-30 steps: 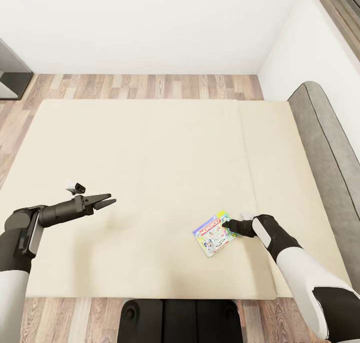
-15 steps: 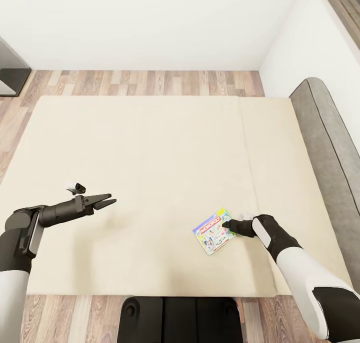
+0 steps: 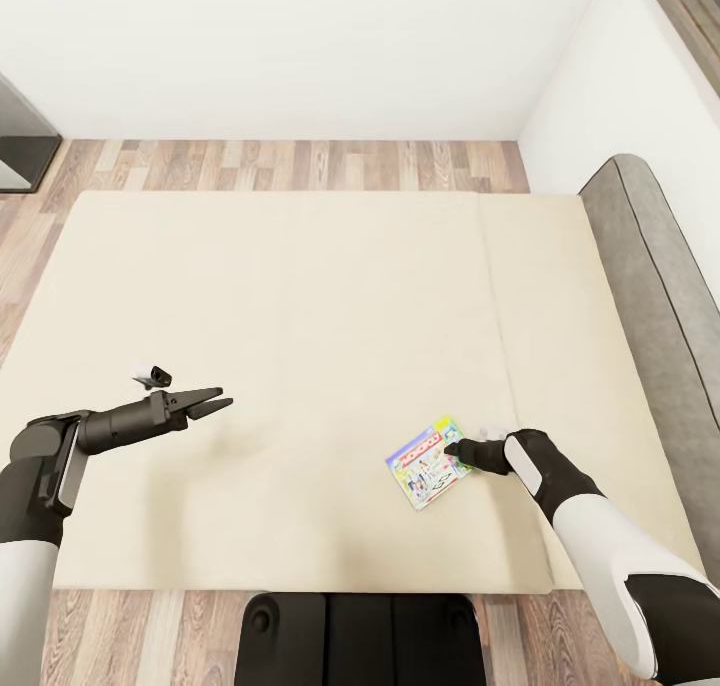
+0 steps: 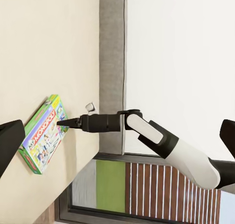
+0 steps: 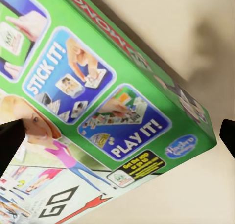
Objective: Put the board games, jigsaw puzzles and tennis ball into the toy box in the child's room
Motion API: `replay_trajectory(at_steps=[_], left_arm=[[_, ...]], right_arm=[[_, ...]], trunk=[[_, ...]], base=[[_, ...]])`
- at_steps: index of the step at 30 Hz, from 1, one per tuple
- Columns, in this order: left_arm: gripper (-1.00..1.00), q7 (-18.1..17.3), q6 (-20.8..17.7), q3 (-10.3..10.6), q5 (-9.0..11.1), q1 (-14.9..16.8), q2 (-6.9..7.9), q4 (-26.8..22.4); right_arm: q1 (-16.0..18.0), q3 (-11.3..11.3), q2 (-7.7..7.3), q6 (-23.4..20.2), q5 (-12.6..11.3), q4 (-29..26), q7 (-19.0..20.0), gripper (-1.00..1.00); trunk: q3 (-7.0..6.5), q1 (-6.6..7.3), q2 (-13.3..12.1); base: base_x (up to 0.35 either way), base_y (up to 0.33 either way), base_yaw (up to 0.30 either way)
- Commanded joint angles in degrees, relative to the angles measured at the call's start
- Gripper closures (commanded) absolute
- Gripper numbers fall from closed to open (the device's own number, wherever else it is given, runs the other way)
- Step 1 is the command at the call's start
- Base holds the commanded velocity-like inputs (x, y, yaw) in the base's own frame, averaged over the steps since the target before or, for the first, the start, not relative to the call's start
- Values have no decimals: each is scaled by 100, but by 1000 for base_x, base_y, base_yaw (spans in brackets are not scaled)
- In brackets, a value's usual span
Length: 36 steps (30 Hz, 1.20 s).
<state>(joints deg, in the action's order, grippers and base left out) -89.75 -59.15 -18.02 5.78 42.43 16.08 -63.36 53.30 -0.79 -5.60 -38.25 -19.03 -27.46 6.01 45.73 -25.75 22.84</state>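
One board game (image 3: pixel 428 463), white and green, lies flat on the bed (image 3: pixel 300 296), the right claw (image 3: pixel 452 451) at its edge with fingers spread. The right wrist view reads its green side panel (image 5: pixel 122 116). The left claw (image 3: pixel 222 399) hangs open, well apart, far from the grey headboard (image 3: pixel 650 296).

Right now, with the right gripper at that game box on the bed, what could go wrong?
1. The right gripper meets the board game only at its edge, with the box flat on the bed; a thin bite may slip.
2. Closing could push the flat box across the mattress rather than grasp it.
3. The left gripper hovers open far off, so it cannot steady the box.
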Motion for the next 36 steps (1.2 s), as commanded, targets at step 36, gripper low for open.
replay_trajectory(at_steps=[36], left_arm=[[-100,-25,-59,1,-6,2,1,-1]], right_arm=[[2,-9,-9,-24,30,-5,25,-100]], trunk=[[94,-4,8]], base=[[0,0,0]])
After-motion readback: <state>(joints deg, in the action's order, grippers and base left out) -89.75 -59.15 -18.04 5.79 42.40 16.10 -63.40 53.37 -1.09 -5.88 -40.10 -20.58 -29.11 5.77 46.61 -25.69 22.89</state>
